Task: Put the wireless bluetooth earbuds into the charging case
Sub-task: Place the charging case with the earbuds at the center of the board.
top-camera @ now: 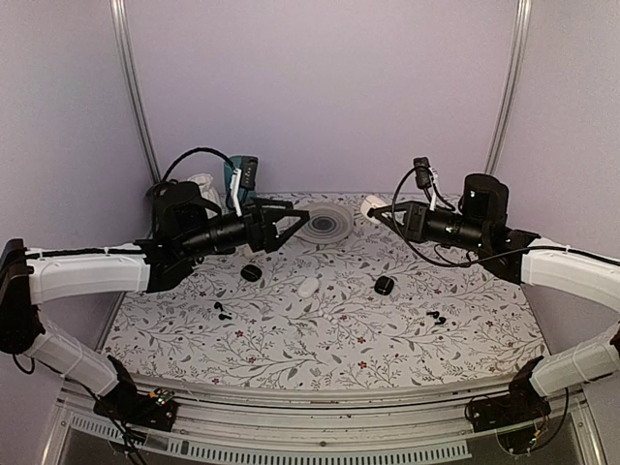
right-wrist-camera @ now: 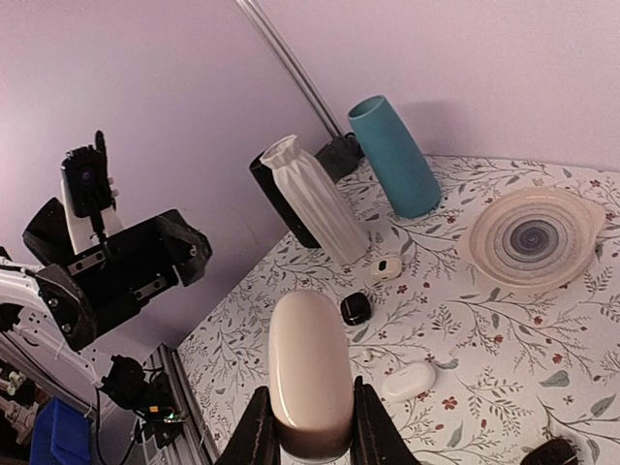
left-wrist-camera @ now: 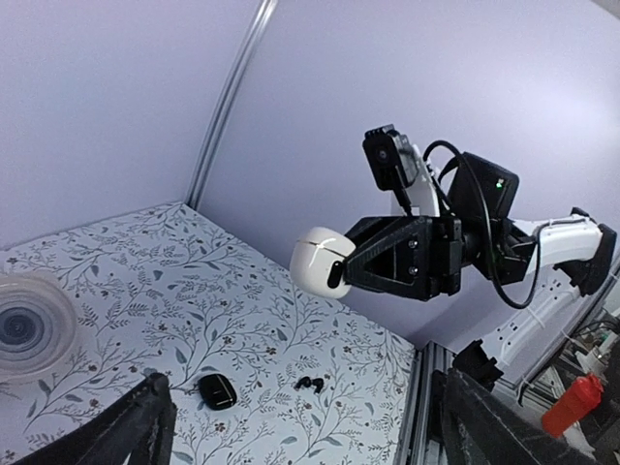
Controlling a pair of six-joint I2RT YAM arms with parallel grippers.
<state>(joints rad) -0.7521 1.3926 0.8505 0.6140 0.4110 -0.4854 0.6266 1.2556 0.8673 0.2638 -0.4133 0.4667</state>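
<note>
My right gripper is shut on the glossy white charging case and holds it high above the back of the table. In the right wrist view the case stands between the two fingers. In the left wrist view the case has a black fingertip of my right gripper on its side; I cannot tell whether its lid is open. My left gripper is open and empty, also in the air, facing the right one. A tiny white earbud lies faintly on the table beside a white oval pebble.
Two round black cases and small black earbuds lie on the floral table. A swirl plate, a white vase and a teal vase stand at the back. A small white box lies near the vases.
</note>
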